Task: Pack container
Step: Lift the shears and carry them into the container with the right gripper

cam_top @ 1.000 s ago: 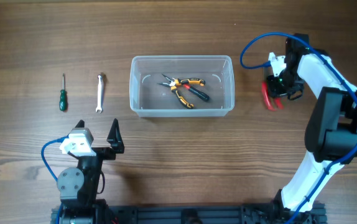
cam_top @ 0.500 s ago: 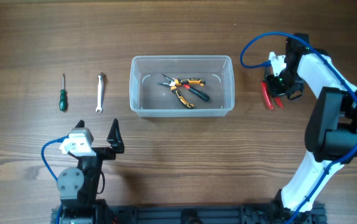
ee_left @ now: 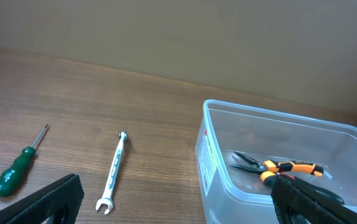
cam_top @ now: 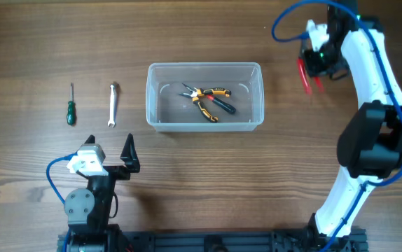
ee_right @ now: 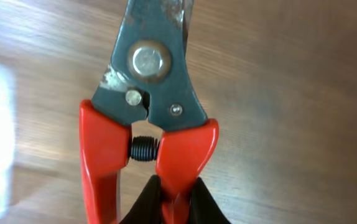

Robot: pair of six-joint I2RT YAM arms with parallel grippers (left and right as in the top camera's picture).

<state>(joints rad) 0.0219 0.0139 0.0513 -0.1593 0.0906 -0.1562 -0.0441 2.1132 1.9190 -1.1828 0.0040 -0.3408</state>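
container (cam_top: 204, 66) left of right end effector (cam_top: 318, 64), gripping cutters (ee_right: 147, 62)

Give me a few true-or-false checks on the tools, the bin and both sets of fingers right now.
1. The right fingers are shut on the red-handled cutters. True.
2. The bin is empty. False: orange-handled pliers lie inside it.
3. The wrench lies between the screwdriver and the bin. True.
4. The left fingers hold the screwdriver. False: they are open and hold nothing; the screwdriver lies on the table.
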